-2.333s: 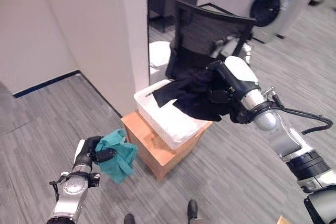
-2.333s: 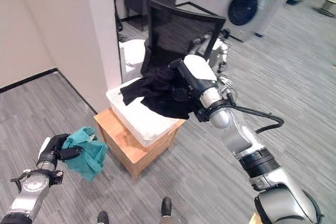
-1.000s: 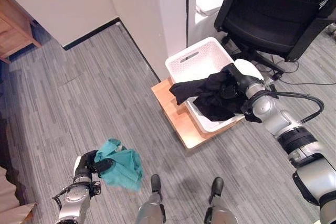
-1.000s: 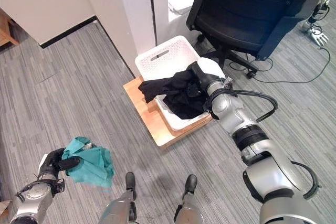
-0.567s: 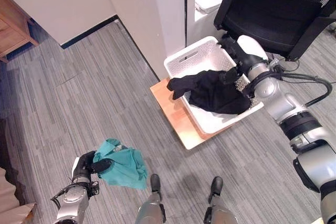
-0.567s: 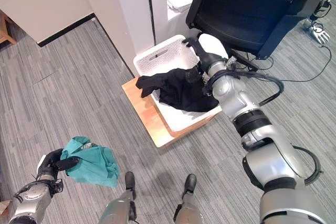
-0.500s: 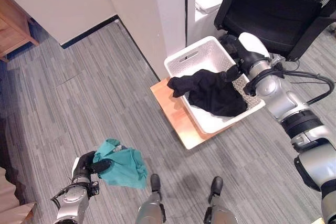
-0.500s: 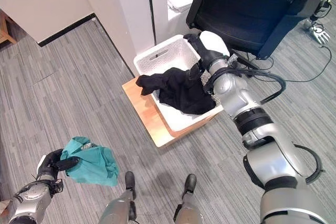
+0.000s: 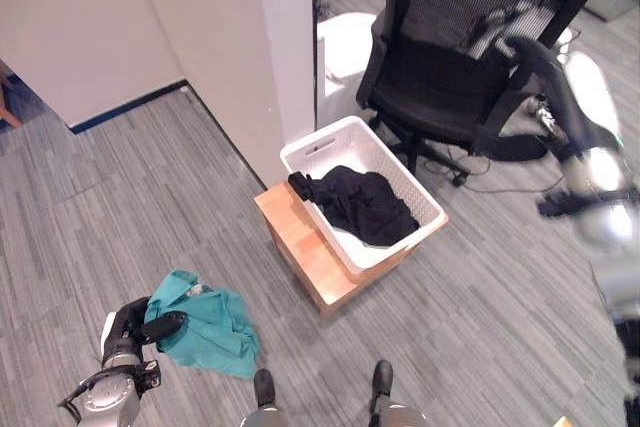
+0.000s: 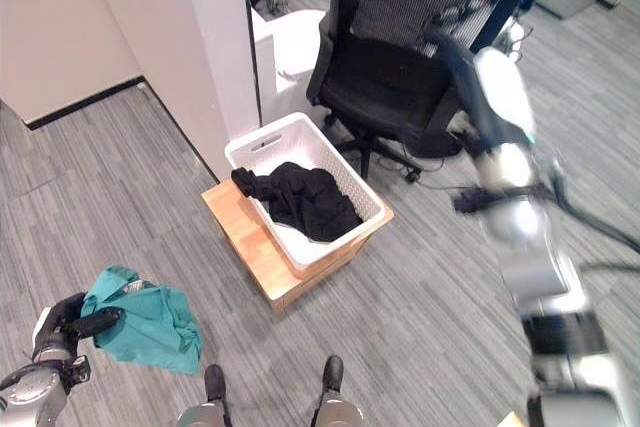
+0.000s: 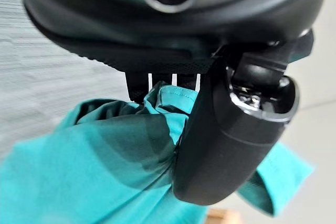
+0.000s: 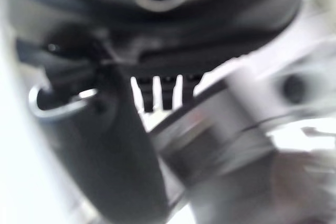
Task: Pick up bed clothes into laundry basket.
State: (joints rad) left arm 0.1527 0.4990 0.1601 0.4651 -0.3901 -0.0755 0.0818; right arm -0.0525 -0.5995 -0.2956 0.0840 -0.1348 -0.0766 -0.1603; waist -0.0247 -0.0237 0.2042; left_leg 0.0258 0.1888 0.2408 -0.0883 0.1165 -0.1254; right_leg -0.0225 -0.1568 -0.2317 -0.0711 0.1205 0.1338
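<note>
Your white laundry basket (image 9: pixel 425 209) on the wooden stand (image 9: pixel 300 247) already holds the black garment (image 9: pixel 365 205), draped toward its left rim, so you're roughly halfway. The teal cloth (image 9: pixel 210 322) hangs pinched in your left hand (image 9: pixel 130 327) low over the floor; your right hand (image 10: pixel 450 47) is raised by the office chair (image 9: pixel 450 57), fingers too blurred to call.

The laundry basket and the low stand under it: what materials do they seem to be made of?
The laundry basket looks like white plastic, matte, with perforated walls and a cut-out handle slot. The stand appears to be light wood or a wood-look board, with a smooth orange-tan top.
</note>
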